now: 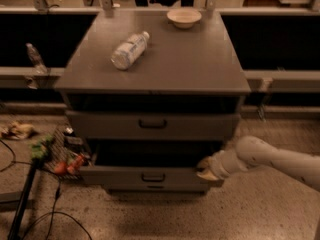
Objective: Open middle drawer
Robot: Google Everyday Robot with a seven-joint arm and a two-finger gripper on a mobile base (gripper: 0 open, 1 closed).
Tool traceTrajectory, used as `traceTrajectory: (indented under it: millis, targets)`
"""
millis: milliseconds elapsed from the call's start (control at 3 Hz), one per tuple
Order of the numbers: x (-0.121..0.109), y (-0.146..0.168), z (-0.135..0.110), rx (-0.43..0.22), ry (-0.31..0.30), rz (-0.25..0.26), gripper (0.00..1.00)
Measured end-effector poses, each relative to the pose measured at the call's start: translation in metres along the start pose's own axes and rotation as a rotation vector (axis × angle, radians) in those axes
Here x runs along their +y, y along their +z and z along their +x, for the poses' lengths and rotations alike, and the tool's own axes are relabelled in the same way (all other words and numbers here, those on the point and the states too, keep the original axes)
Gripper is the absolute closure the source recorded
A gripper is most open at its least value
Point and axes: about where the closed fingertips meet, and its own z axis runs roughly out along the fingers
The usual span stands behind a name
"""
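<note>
Touching the right end of the pulled-out middle drawer, the gripper sat right of its handle; open or closed state could not be determined.

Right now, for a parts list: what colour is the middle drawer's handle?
Black handle, camera view; pincer at the grey metal middle drawer's right end.
</note>
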Motion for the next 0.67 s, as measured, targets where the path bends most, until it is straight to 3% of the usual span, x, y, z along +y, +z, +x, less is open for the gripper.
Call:
traceTrajectory:
  millis: [333,667]
  targets:
    - [0.000,0.000,0.000,0.000,0.000,0.000,0.79]
    - [0.030,-0.016,-0.011,0.005,0.067,-0.050,0.54]
